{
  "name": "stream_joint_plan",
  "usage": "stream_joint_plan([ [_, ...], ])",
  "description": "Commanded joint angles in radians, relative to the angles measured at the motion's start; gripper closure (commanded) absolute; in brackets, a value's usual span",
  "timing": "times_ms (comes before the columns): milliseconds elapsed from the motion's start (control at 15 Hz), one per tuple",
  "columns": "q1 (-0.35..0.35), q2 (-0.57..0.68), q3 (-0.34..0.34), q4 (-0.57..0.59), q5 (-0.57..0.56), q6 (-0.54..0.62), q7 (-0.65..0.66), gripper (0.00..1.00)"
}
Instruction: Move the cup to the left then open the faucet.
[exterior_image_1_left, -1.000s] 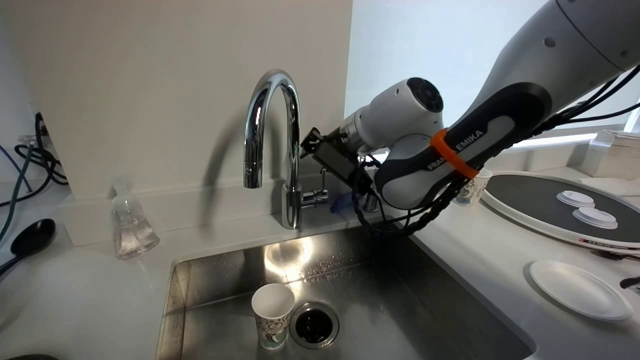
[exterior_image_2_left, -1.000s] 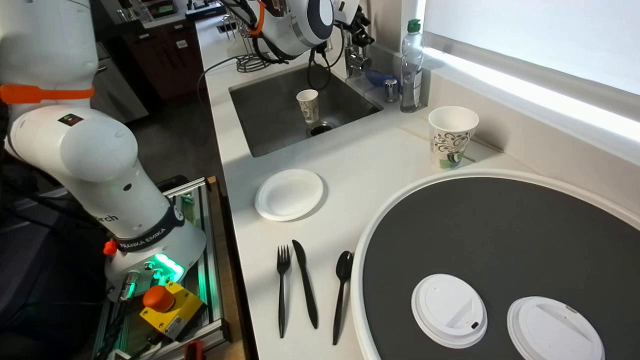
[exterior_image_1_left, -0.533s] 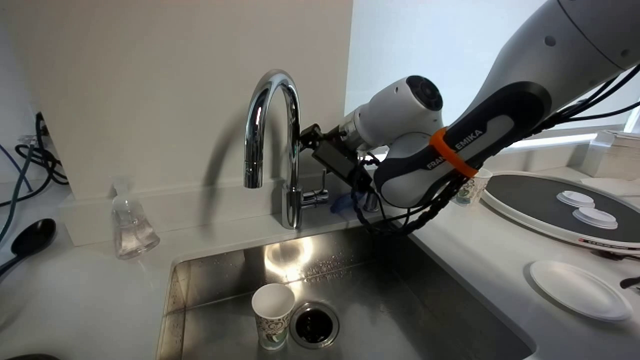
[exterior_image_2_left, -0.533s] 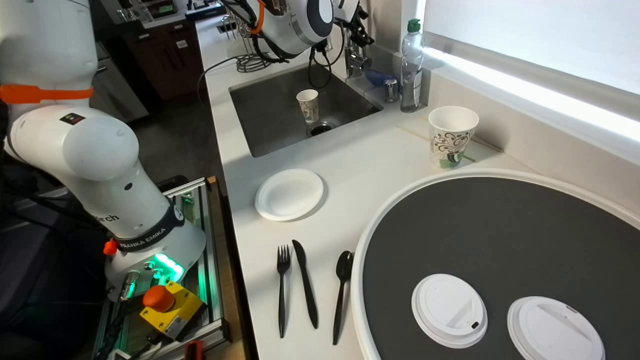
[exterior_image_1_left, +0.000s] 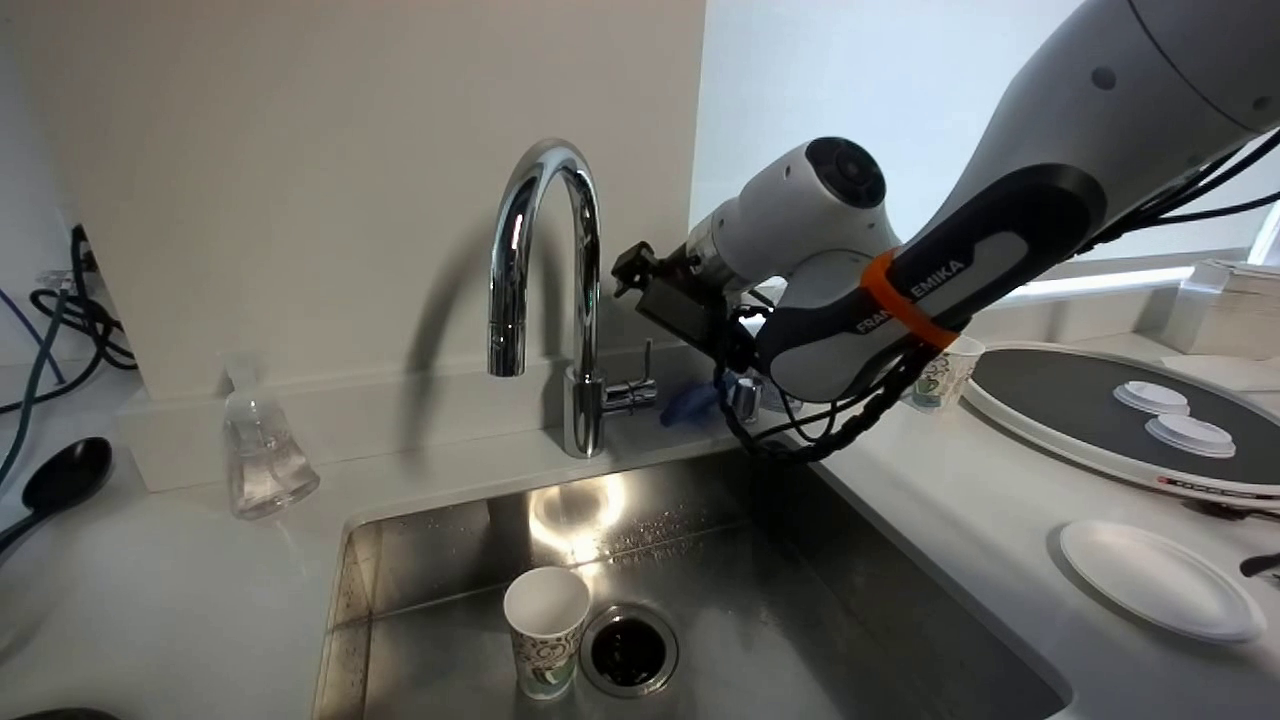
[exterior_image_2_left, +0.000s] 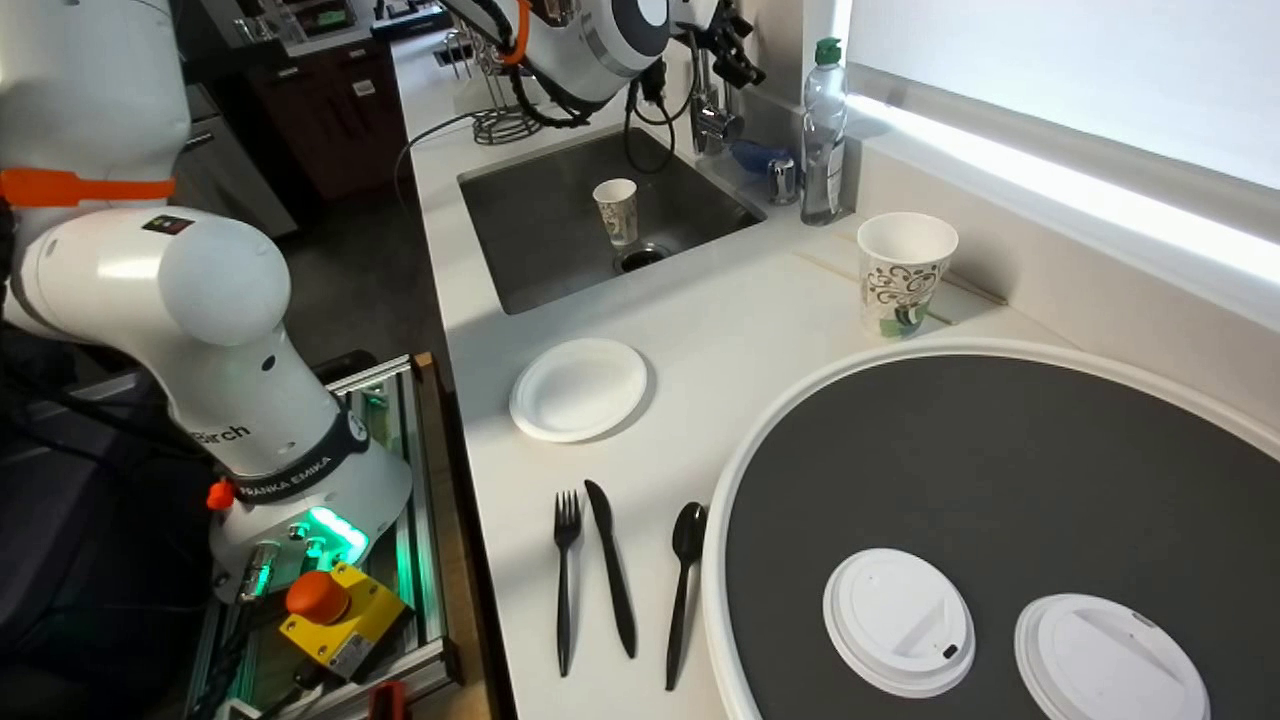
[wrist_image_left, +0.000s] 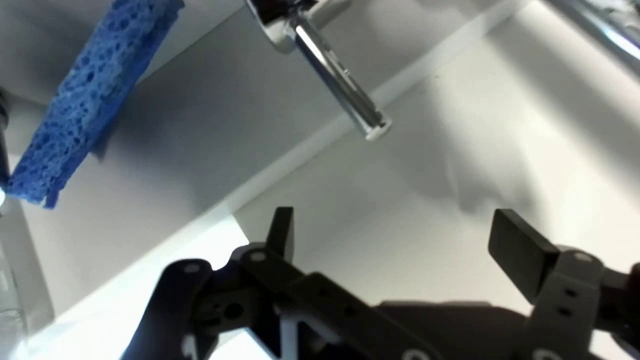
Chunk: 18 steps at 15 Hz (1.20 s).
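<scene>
Nearest us, looking across the sink (exterior_image_1_left: 770, 610) at the faucet (exterior_image_1_left: 585, 310), stands the cup (exterior_image_1_left: 547, 635): upright in the sink, just left of the drain (exterior_image_1_left: 628, 650). Its white inside shows but its bottom does not, so we cannot tell whether it holds anything. With the cup left of the drain and no water showing at the faucet, we judge the cup's move done and the faucet the step in hand.

On the left counter (exterior_image_1_left: 190, 600), the clear jar (exterior_image_1_left: 268, 460) seems to hold a little see-through liquid.

At the sink's far edge the faucet rises, with its lever (wrist_image_left: 337, 72) on the right, and on this the coming move turns: the lever lies below the gripper (wrist_image_left: 394, 225), apart from it. The lever's long axis is steep, free end up; in the wrist view it slants toward the gap between the fingers (wrist_image_left: 522, 255), its tip beyond them. The fingers stand wide apart, with nothing held. There is only 1 arm (exterior_image_1_left: 1000, 120), and it lies to the right. How near the gripper hangs to the faucet in depth we cannot tell. We think the move calls for coming down so that the lever sits between the fingers or is pushed by a finger; drifting left might strike the faucet's upright first.

Farther off on the right we find a 2nd cup (exterior_image_2_left: 905, 285), upright, its bottom hidden too, just beside the tray (exterior_image_1_left: 1050, 390), which bears 2 lids (exterior_image_1_left: 1188, 433).
</scene>
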Motion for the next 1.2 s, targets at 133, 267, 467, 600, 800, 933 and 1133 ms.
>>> stream_joint_plan([
  [133,0.115,-0.067,-0.103,-0.07,-0.046,-0.156,-0.036,0.0],
  [267,0.133,-0.121,-0.105,-0.108,-0.083,-0.236,-0.084,0.0],
  [467,0.127,-0.214,-0.077,-0.17,-0.114,-0.347,-0.172,0.0],
  [600,0.145,-0.263,-0.101,-0.202,-0.144,-0.374,-0.194,0.0],
  [800,0.126,-0.358,-0.078,-0.272,-0.159,-0.349,-0.263,0.0],
  [933,0.085,-0.442,-0.009,-0.345,-0.092,-0.324,-0.391,0.0],
  [1133,0.069,-0.572,0.065,-0.453,0.048,-0.34,-0.597,0.0],
])
